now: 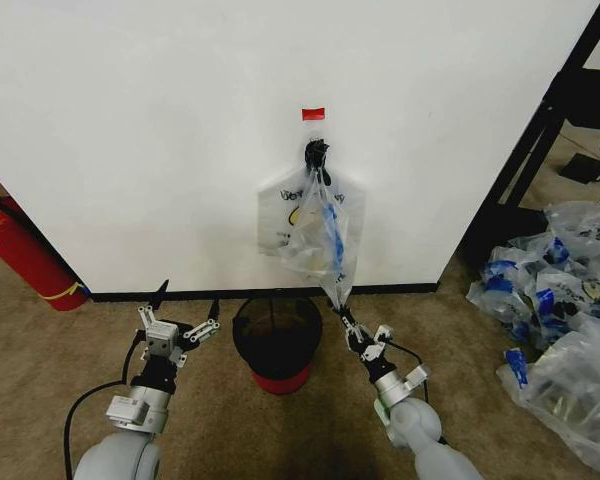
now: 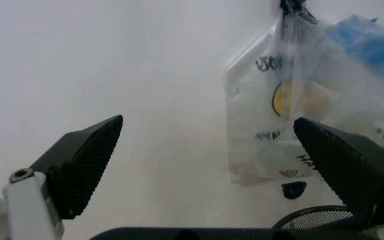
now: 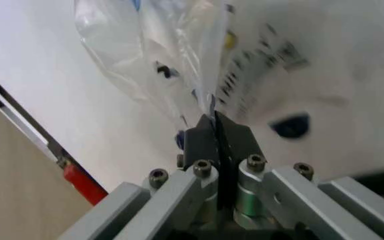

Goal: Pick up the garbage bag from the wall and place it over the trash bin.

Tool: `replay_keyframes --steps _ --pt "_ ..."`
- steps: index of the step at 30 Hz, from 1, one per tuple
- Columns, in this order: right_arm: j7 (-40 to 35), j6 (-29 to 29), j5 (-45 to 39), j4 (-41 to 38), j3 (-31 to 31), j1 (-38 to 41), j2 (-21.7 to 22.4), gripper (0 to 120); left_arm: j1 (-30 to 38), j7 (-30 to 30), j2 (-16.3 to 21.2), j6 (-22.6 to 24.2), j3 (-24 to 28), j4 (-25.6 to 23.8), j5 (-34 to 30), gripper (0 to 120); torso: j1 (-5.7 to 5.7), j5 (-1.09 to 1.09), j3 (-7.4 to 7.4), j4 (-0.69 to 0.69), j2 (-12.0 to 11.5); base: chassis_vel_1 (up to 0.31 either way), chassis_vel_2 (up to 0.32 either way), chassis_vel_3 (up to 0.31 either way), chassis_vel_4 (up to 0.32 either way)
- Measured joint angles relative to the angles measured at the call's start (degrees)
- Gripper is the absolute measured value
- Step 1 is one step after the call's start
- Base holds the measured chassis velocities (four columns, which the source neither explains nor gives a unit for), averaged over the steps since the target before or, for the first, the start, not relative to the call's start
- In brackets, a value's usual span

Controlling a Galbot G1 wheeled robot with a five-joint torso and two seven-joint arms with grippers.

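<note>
Two end effectors are working low before the wall (image 1: 160, 150). Right end effector (image 1: 342, 312) is pinching the bottom corner of the bag (image 1: 315, 230), its fingers pressed together on the plastic, as the right wrist view shows (image 3: 213, 125). That bag is hanging from a black hook (image 1: 317, 152) under red tape (image 1: 313, 114), at 12 o'clock from the bin (image 1: 277, 340). Left end effector (image 1: 187, 300) is hovering with fingers spread wide, at 9 o'clock from the bin, touching nothing. Bin is sitting on the floor just before the wall's black base strip.
</note>
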State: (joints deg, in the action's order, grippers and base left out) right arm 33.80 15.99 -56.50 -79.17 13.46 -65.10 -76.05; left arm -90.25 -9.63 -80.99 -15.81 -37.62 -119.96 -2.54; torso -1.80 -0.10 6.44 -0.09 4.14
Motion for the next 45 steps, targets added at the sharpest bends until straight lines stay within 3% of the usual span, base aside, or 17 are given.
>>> replay_keyframes --steps 2,6,8,11,16,23,29,35,45 --pt "0.0 0.12 0.03 -0.44 0.02 0.01 0.06 0 -0.03 0.0 0.0 -0.02 -0.02 -0.02 0.0 100 0.0 0.0 0.0 0.0 0.0 0.0 0.0 0.0 0.0" --pt "1.99 2.63 4.59 -5.2 1.62 -0.73 4.26 16 -0.18 0.09 0.07 -0.1 -0.45 -0.12 -0.12 100 0.0 0.0 0.0 0.01 0.0 0.0 0.0 0.0 0.0" --pt "3.04 3.04 6.15 -5.95 2.33 -1.15 5.49 18 -0.18 0.11 0.08 -0.12 -0.49 -0.12 -0.15 100 0.0 0.02 0.0 0.0 0.0 0.0 0.0 0.0 0.0" --pt "7.94 3.77 10.02 -9.83 5.81 -3.04 10.24 33 -0.04 0.16 0.02 -0.18 -0.49 0.16 -0.2 100 0.0 0.01 0.0 -0.02 0.0 0.0 0.0 0.0 0.0" --pt "11.33 3.14 8.87 -17.74 9.92 -5.39 16.24 51 0.4 0.16 -0.25 -0.19 -0.09 0.66 0.0 100 0.01 0.01 0.0 -0.02 0.0 0.0 0.0 0.0 0.0" --pt "-3.28 -1.64 9.78 -28.99 8.87 -3.55 24.19 74 0.76 -0.02 -0.95 -0.2 0.94 1.16 1.2 100 0.01 0.0 0.0 0.0 0.0 0.0 0.0 0.0 0.0" --pt "-4.64 -4.05 17.58 -24.0 4.22 5.7 30.28 98 0.75 0.03 -0.55 -0.19 0.28 1.3 1.04 100 0.01 0.01 0.0 0.0 0.0 0.0 0.0 0.0 0.0" --pt "-3.73 -3.98 20.74 -19.62 1.02 10.65 30.98 100 0.75 0.43 -0.13 -0.39 -0.41 1.9 0.41 100 0.01 0.01 0.0 0.0 0.0 0.0 0.0 0.0 0.0" --pt "-4.85 -1.21 24.43 -16.62 -2.79 14.48 27.85 96 1.4 0.56 -0.31 -0.51 -0.24 2.62 0.34 100 0.0 0.0 0.0 -0.01 0.0 0.0 0.0 0.0 0.0"
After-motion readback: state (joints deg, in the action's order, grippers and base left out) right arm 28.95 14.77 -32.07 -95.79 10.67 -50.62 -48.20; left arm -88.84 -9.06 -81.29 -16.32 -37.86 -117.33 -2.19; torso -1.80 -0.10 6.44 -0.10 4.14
